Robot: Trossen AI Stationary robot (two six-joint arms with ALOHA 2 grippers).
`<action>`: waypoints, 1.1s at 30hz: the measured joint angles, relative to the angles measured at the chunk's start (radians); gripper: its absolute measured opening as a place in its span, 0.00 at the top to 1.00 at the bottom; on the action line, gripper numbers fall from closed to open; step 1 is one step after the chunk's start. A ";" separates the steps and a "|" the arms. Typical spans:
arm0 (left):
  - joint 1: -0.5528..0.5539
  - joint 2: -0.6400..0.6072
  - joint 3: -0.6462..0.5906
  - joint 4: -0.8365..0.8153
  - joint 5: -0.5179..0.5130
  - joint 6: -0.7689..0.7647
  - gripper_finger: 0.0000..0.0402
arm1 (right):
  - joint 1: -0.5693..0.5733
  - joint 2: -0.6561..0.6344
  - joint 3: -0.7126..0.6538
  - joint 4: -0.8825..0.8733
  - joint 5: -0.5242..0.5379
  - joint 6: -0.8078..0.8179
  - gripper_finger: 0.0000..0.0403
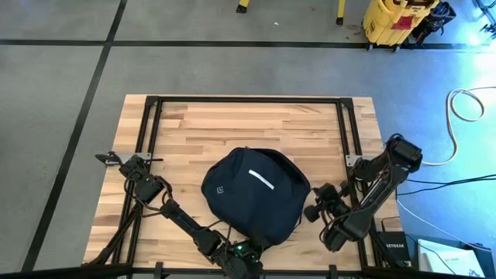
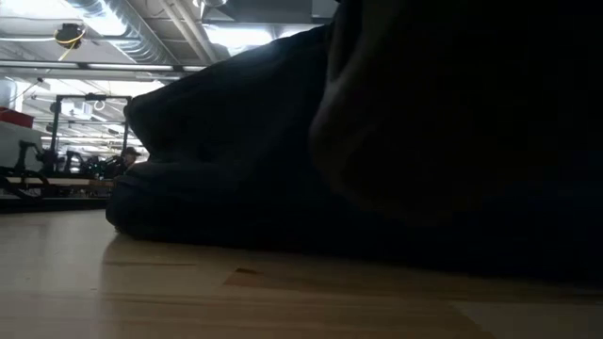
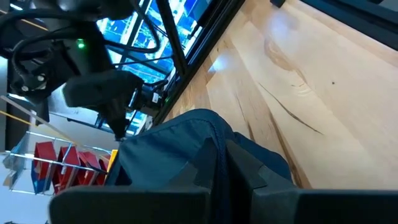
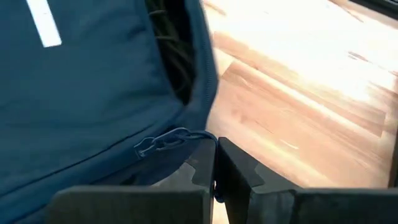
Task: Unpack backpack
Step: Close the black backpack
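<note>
The grey workshop floor with its black lines lay around the wooden desk [image 1: 232,124], and a yellow cart [image 1: 391,19] stood at the upper right of the high view. In the middle of the desk, a little below the centre of that frame, lay the backpack [image 1: 256,194], dark and rounded, with its white stripe upward.

My left pincer [image 1: 240,260] was at the lower edge of the high view, against the near rim of the backpack, and it was clenched; in my left wrist view the dark fingers [image 3: 239,165] lay shut upon blue fabric, though I could not tell whether any fabric was caught between them. My right pincer [image 4: 214,171] was clenched too, just beside the bag's right side, with a zipper pull [image 4: 165,142] near its tips. I could not say that it held the pull.

I judged the danger to be this: the bag was soft and nothing fixed it to the desk. If I pulled the zipper with one pincer while the other did not truly hold, the whole bag could slide or turn. The thin pull could also slip out. The opening [image 4: 174,62] showed dark contents which could catch on my fingers.
</note>
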State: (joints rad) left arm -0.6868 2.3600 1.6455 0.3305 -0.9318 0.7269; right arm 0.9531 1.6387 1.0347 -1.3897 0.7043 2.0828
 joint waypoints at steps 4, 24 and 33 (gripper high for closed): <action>0.000 0.000 0.000 0.000 0.001 -0.005 1.00 | 0.000 -0.066 -0.058 0.006 0.000 0.005 1.00; -0.009 -0.002 0.000 -0.008 -0.013 -0.096 1.00 | -0.251 -0.248 -0.169 0.237 0.086 -0.355 1.00; -0.024 -0.075 -0.056 -0.191 -0.081 -0.282 1.00 | -0.287 -0.247 -0.169 0.300 0.060 -0.457 1.00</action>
State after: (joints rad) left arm -0.7109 2.2846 1.5896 0.1392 -1.0130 0.4450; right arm 0.6665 1.3918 0.8654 -1.0899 0.7645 1.6260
